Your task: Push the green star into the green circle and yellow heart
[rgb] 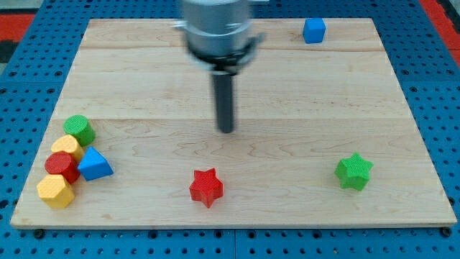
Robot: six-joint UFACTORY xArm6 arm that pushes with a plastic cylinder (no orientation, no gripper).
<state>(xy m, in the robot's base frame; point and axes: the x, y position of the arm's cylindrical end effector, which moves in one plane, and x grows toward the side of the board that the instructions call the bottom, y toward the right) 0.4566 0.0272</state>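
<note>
Green star sits lower right of the frame — well apart from the green circle and yellow heart at lower left. My tip — a bare rod, no hand to open or close — is moving over mid-board, above the red star.

You're looking at a robotics lab: a wooden bench sits on blue perforated mounting plate, toy blocks scattered.
</note>
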